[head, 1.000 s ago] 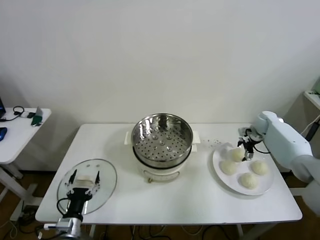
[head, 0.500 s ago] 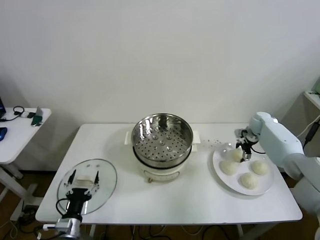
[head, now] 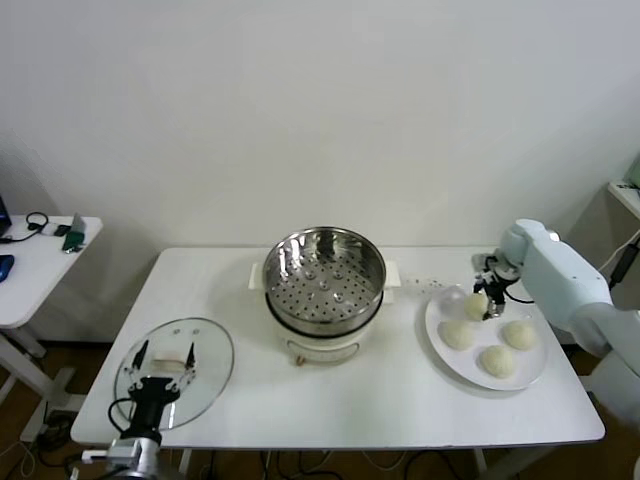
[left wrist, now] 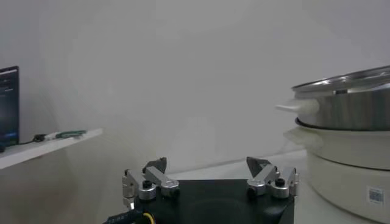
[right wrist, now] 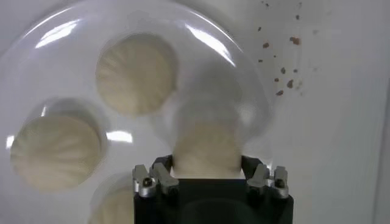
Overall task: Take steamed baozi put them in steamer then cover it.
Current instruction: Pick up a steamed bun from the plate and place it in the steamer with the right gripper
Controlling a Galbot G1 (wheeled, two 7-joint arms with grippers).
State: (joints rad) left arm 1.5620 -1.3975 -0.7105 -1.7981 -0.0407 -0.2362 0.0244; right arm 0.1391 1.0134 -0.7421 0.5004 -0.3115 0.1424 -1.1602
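Observation:
The steel steamer (head: 323,275) stands on its cream pot base at the table's middle, its perforated floor bare; its side also shows in the left wrist view (left wrist: 347,103). My right gripper (head: 486,300) is shut on one baozi (head: 475,305) at the far edge of the white plate (head: 436,345); the right wrist view shows that baozi (right wrist: 206,149) between the fingers, just above the plate (right wrist: 73,36). Three more baozi (head: 458,334) lie on the plate. My left gripper (head: 160,353) is open and empty over the glass lid (head: 215,372) at the front left.
A small white side table (head: 40,265) with cables and devices stands to the far left. Dark crumbs (head: 430,283) dot the table between steamer and plate. Bare table top lies in front of the steamer.
My right gripper has shifted slightly over the plate's far edge and the baozi in its fingers has risen a little. The left arm has hardly moved.

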